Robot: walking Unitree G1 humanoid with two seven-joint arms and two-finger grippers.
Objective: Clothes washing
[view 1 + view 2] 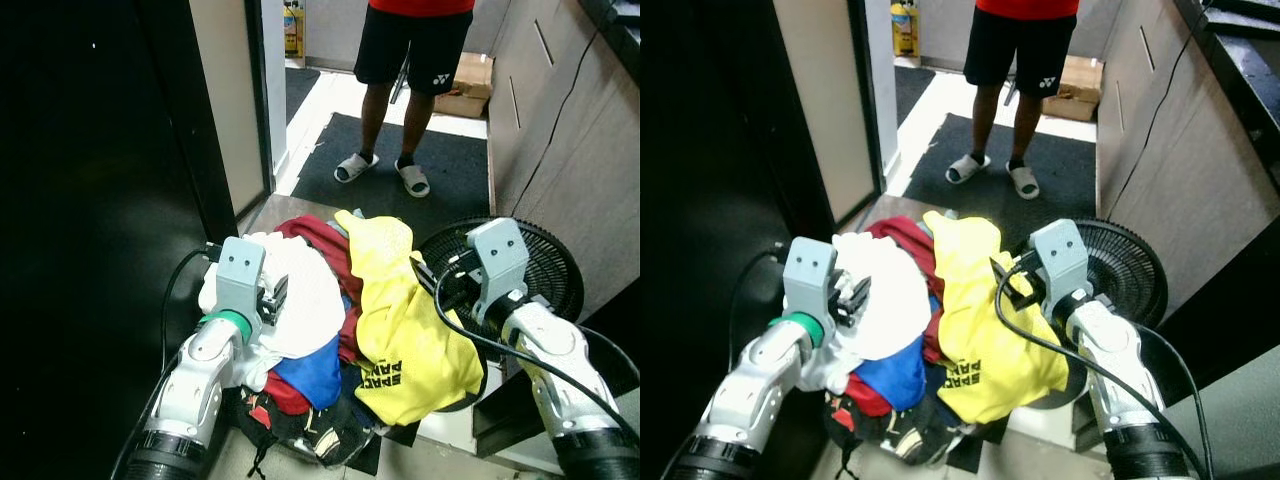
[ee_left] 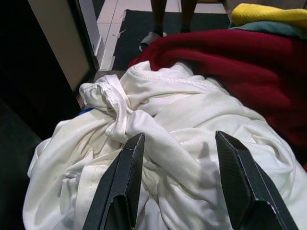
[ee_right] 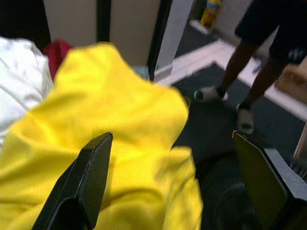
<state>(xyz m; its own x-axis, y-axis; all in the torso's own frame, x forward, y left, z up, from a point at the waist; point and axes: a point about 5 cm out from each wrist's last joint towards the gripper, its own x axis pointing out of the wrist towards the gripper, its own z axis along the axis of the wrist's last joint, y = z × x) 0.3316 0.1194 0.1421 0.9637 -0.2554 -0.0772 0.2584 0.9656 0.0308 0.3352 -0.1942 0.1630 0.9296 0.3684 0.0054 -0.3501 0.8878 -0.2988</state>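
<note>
The left gripper (image 2: 177,182) hovers just over the crumpled white garment (image 2: 192,158), its two black fingers (image 2: 122,187) spread wide with cloth bunched beneath the gap; nothing is pinched between them. The right gripper (image 3: 177,182) is likewise wide open, one finger over the yellow jersey (image 3: 105,129) and the other out past its edge above the dark fan grille, holding nothing.

Both arms flank a heap of laundry piled in front of the robot. The white garment (image 1: 305,290) lies on the heap's left side, beside the left wrist. A dark red garment (image 1: 325,245) sits behind and under it, and a blue one (image 1: 315,370) shows below the white cloth. The yellow jersey (image 1: 405,330), with dark lettering near its lower hem, drapes over the heap's right side and partly over a round black fan (image 1: 545,270). Darker patterned clothes (image 1: 300,425) lie at the bottom, possibly in a basket, though the view is too cluttered to tell.

Beyond the heap, a person (image 1: 405,90) in black shorts and sandals stands on a dark mat (image 1: 450,170).
</note>
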